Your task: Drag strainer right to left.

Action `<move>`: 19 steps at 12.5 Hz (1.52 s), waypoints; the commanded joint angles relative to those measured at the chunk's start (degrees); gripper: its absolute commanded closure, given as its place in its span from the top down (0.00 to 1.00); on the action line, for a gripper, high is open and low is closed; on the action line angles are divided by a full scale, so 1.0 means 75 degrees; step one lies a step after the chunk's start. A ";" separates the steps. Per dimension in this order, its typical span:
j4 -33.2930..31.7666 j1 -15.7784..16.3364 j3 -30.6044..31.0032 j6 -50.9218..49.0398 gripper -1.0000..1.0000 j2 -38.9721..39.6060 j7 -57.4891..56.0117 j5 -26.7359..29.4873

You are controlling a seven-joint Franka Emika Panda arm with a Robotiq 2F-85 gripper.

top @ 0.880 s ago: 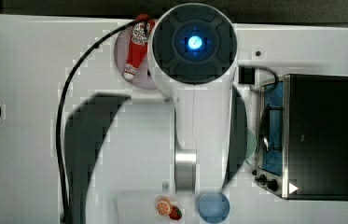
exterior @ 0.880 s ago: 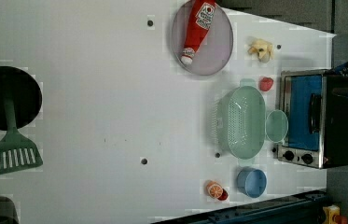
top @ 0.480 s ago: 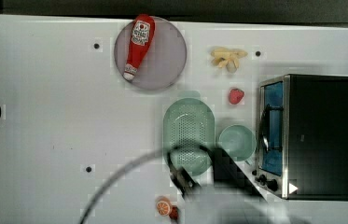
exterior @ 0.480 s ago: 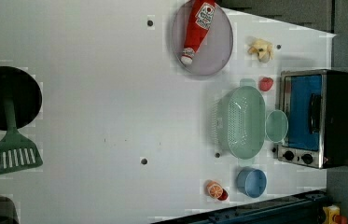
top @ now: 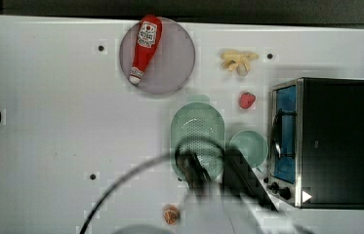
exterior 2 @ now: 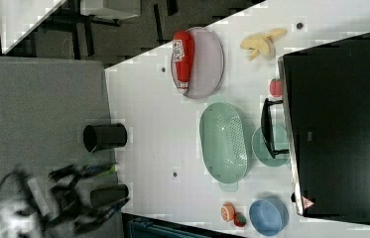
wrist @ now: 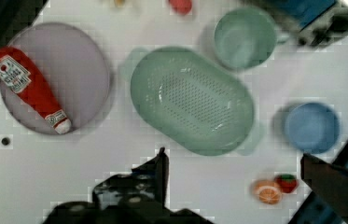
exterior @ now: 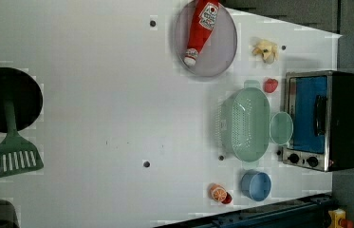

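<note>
Wrist view first: we see the gripper point(wrist: 234, 172) with its two dark fingers point(wrist: 155, 175) spread wide and nothing between them, raised above the bench point(wrist: 92, 163). Just past it lie an orange slice point(wrist: 266, 192) and a small red fruit point(wrist: 287, 183) close to the bench's edge, with the blue bowl point(wrist: 311, 127) beside them. Beyond sits the strainer point(wrist: 191, 100) — flat on the bench, basin up, its tab handles at both ends. In the left view it lies toward the bench's right side, its long flank just beside the green bowl point(exterior: 281, 128), which stands against the toaster oven point(exterior: 324, 121). Farther on, the ketchup bottle point(wrist: 29, 88) lies on the grey plate point(wrist: 73, 70), and a strawberry point(exterior: 270, 85) and bananas point(exterior: 265, 49) sit near the far edge — apart from the strainer.
</note>
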 commanded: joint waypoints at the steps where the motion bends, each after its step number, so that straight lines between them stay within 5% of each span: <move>1: -0.1456 0.0006 -0.0055 0.0859 1.00 0.1129 0.1486 -0.0114; 4: -0.2107 0.0010 0.0137 0.2876 1.00 0.2163 0.2545 -0.0114; 12: -0.1835 0.0023 0.0303 0.6385 1.00 0.5473 0.3867 -0.0104; 19: -0.1837 0.0285 0.0493 0.7905 1.00 0.6744 0.5020 -0.0104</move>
